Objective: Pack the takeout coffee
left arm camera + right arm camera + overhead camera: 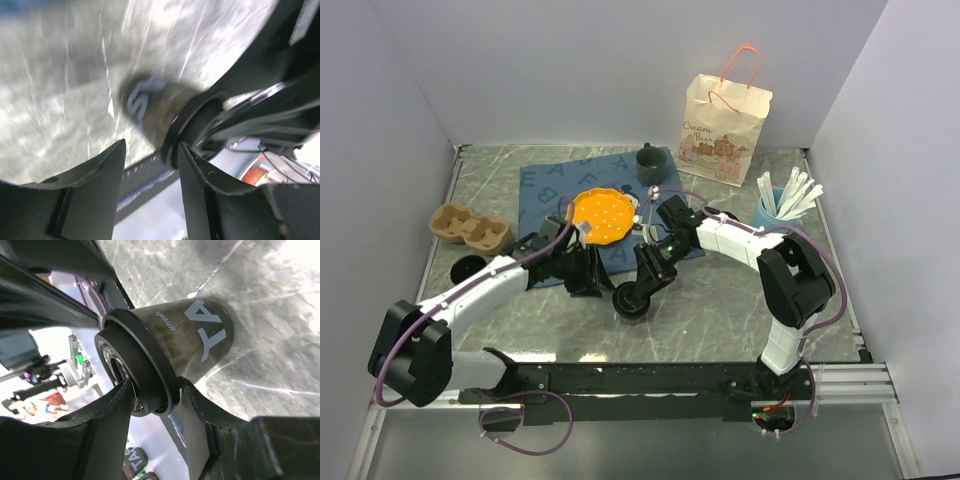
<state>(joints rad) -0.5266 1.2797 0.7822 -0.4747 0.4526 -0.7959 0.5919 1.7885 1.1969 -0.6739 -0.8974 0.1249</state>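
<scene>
Black lid (147, 362) apparently between right jaws; overhead, only dark cup (631, 299).

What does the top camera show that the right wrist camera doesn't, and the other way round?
Only the top view: the paper bag at the back right, the cardboard cup carrier on the left, and the orange plate on the blue mat. Only the right wrist view: the white lettering on the coffee cup, and the right jaws pressing either side of its black lid. Both: that cup, standing on the marble table.
</scene>
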